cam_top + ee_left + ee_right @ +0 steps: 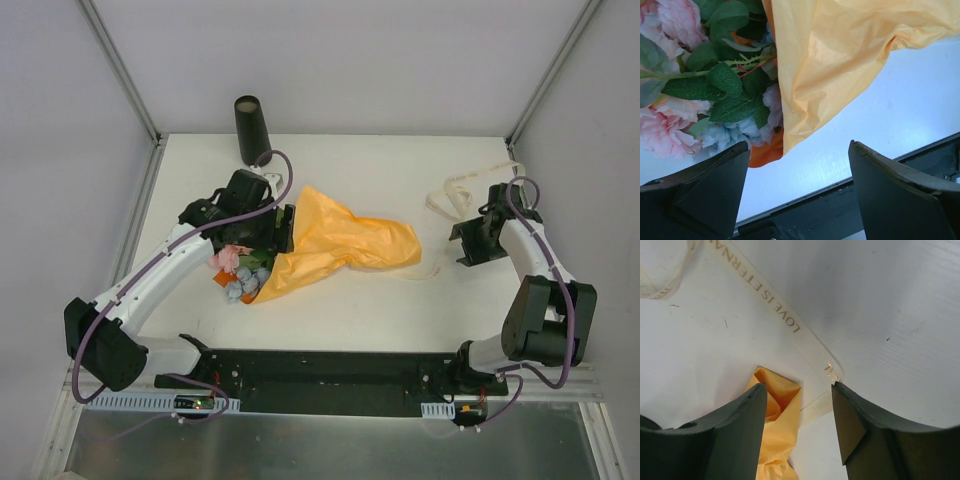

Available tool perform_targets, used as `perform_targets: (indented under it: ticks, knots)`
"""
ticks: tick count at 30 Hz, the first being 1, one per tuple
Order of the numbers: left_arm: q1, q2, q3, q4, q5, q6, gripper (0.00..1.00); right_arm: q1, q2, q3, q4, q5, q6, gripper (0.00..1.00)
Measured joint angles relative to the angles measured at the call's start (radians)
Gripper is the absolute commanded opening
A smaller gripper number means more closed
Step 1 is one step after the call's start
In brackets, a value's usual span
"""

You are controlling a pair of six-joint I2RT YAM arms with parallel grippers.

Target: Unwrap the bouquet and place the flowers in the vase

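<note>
Wrapping the flowers (238, 272), the orange paper (345, 240) lies sideways; the vase (250, 128) stands upright beyond; left gripper (799, 150) and right gripper (799, 390) both gape, released.

White table (400, 310) — black rail (330, 372) along its near edge.

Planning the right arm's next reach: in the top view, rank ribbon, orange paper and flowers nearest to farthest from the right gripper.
1. ribbon, just beside the right gripper, far right.
2. orange paper, centre.
3. flowers, left, at the paper's mouth.
</note>
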Motion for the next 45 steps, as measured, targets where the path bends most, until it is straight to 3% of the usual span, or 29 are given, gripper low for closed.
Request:
perform_targets:
  ticks: [12,19,22,27,29,30,36,45]
  knots:
    - [0.000,-0.022,-0.035,-0.006,-0.093,0.026,0.88,0.049,0.124,-0.040,0.060,0.008,0.032,0.65]
    - [0.000,-0.029,-0.035,-0.007,-0.133,0.026,0.88,0.108,0.229,-0.017,0.062,0.042,0.036,0.61]
    - [0.000,-0.040,-0.035,-0.008,-0.154,0.026,0.88,0.120,0.253,0.014,0.045,0.068,0.037,0.54]
    - [0.000,-0.061,-0.035,-0.008,-0.185,0.026,0.89,0.125,0.282,0.039,0.011,0.086,0.031,0.11]
    - [0.000,-0.065,-0.035,-0.008,-0.191,0.026,0.88,0.125,0.291,0.051,0.002,0.087,0.024,0.00]
    - [0.000,-0.067,-0.035,-0.008,-0.193,0.026,0.89,0.125,0.302,0.065,0.002,0.088,0.025,0.00]
    - [0.000,-0.067,-0.036,-0.008,-0.194,0.026,0.89,0.125,0.420,0.306,0.095,0.051,-0.003,0.00]
    - [0.000,-0.069,-0.036,-0.012,-0.195,0.026,0.89,0.125,0.700,0.937,0.329,-0.212,-0.100,0.00]
